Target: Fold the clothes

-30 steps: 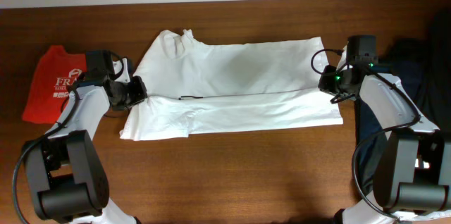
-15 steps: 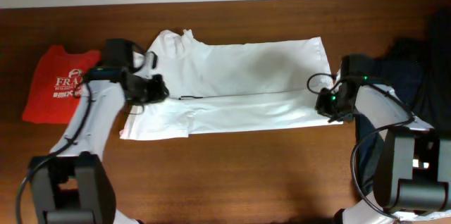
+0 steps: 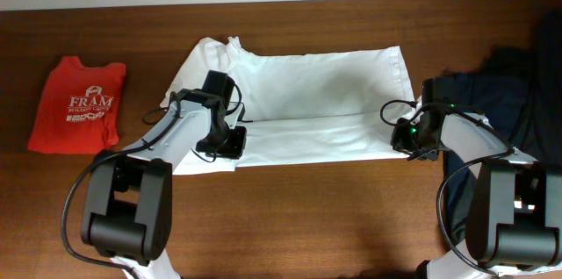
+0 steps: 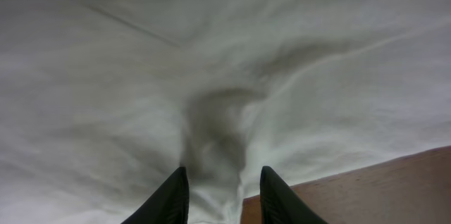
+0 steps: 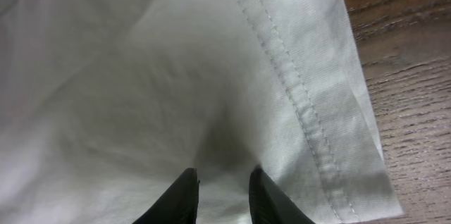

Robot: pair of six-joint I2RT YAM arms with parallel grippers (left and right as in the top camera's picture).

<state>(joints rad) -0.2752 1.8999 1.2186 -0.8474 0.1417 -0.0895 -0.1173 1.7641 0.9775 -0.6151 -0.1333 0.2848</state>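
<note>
The large white T-shirt (image 3: pixel 307 95) lies spread across the table with its front strip folded over along a long crease. My left gripper (image 3: pixel 226 143) is on the shirt's front left part. In the left wrist view its fingers (image 4: pixel 218 196) are closing, still apart, around a raised ridge of white cloth (image 4: pixel 218 132) close to the shirt's edge. My right gripper (image 3: pixel 406 137) is at the shirt's front right corner. In the right wrist view its fingers (image 5: pixel 224 196) stand part open over white cloth (image 5: pixel 141 76) just inside the stitched hem (image 5: pixel 296 90). No chest print shows.
A folded red T-shirt with white lettering (image 3: pixel 77 103) lies at the far left. A heap of dark clothes (image 3: pixel 509 86) sits at the right edge beside my right arm. Brown wooden table (image 3: pixel 307 218) shows in front of the shirt.
My left gripper has moved right and forward from the shirt's left edge onto its front left part. My right gripper has moved forward from the right hem's middle to the front right corner.
</note>
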